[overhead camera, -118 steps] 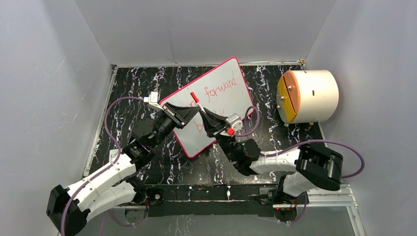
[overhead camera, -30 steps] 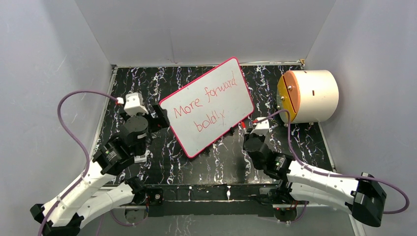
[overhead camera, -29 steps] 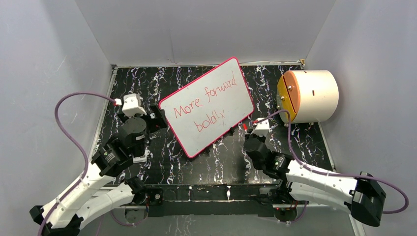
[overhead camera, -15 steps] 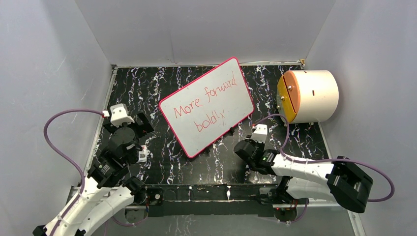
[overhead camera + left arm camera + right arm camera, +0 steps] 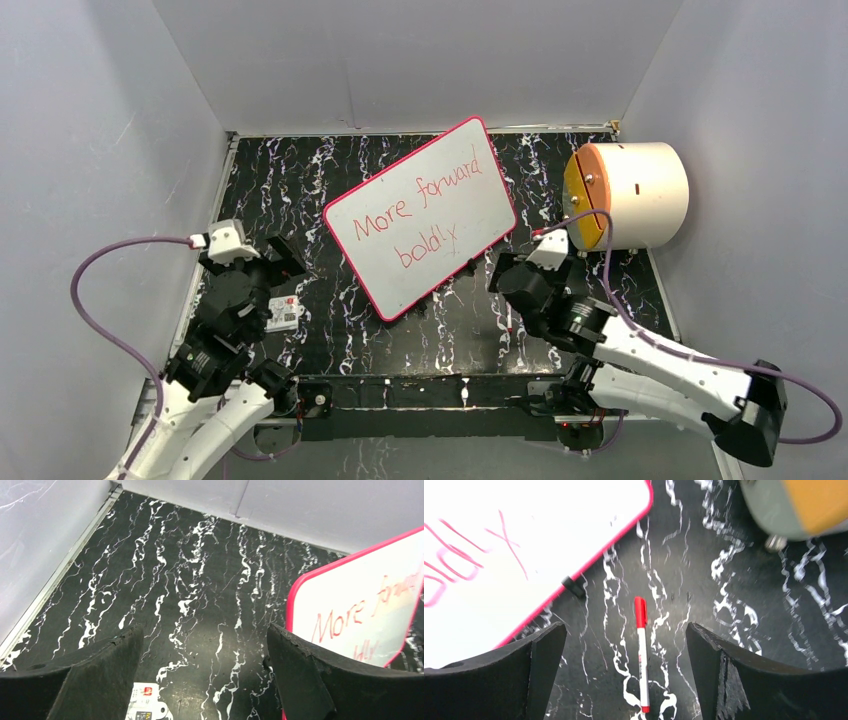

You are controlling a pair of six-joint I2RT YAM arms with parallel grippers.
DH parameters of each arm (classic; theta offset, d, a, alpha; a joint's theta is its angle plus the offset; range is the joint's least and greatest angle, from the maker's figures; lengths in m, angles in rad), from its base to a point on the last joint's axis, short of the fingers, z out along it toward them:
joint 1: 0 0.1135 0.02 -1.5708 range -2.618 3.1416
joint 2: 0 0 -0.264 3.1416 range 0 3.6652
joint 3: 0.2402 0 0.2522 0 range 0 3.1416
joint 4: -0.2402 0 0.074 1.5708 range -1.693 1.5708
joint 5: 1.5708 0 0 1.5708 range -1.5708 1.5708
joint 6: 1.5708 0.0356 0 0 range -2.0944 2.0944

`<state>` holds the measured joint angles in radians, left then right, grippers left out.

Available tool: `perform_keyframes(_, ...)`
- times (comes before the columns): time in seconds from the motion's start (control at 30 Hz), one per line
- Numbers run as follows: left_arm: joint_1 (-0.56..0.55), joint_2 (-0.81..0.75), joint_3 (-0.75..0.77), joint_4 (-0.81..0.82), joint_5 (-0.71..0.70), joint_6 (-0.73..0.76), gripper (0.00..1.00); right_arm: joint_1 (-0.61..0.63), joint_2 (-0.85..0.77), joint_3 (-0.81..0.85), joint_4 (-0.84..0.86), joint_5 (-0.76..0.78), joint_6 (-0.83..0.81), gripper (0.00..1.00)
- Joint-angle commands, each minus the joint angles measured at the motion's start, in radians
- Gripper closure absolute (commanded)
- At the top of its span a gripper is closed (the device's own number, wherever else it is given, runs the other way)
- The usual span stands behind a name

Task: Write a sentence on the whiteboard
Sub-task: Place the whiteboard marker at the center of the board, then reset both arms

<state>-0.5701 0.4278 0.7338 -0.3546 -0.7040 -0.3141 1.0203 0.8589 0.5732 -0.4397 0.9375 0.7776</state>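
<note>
Beside the right edge of the whiteboard (image 5: 385,285), the marker (image 5: 641,650) is found unheld beneath the spread right gripper (image 5: 625,630), the left gripper (image 5: 202,632) likewise spread; the sentence (image 5: 415,215) on the board could be smeared by a brushing arm.

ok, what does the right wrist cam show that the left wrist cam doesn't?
Right wrist only: a red-capped marker lying loose, and the edge of the orange-faced cylinder. Left wrist only: the small printed card, the back wall and the word "More". Both: the black marbled table, and the whiteboard with its pink rim and part of the red sentence.
</note>
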Motion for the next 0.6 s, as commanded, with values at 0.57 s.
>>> perform_keyframes(0.57, 0.007, -0.365, -0.076, 0.036, 0.103, 0.079, 0.1, -0.006, -0.441, 0.253, -0.151, 0.169, -0.422, 0.01)
